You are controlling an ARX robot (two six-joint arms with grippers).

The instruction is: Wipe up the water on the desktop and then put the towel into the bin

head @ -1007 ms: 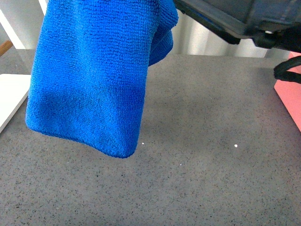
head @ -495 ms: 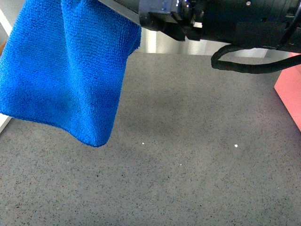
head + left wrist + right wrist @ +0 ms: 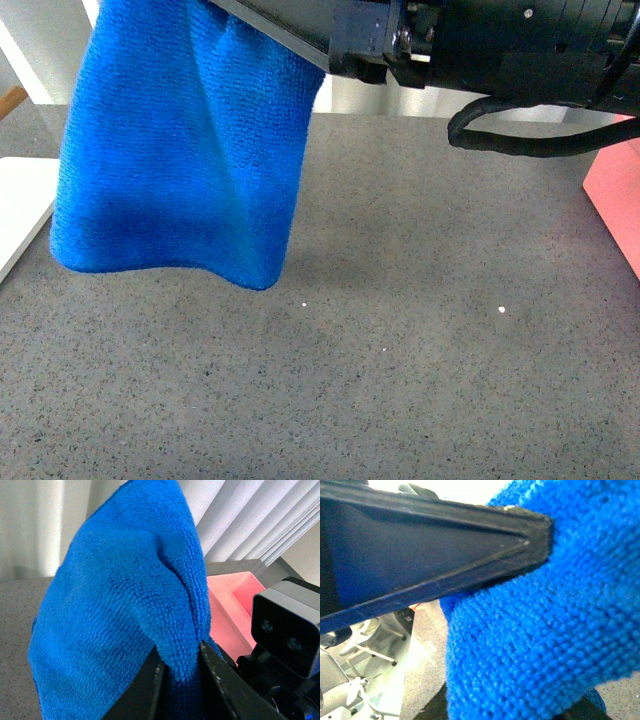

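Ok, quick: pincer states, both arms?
Left pincer: closed on the towel.
Right pincer: against the towel; closed or open, cannot tell.

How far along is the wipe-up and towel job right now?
Wiping looks done: no water shows on the desktop. In hand: the towel hangs above it, pinched by the left gripper. Remaining: drop it in the bin.

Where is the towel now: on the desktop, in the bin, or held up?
Held up. The towel hangs clear of the desktop and outside the bin, a fold pinched in the left gripper.
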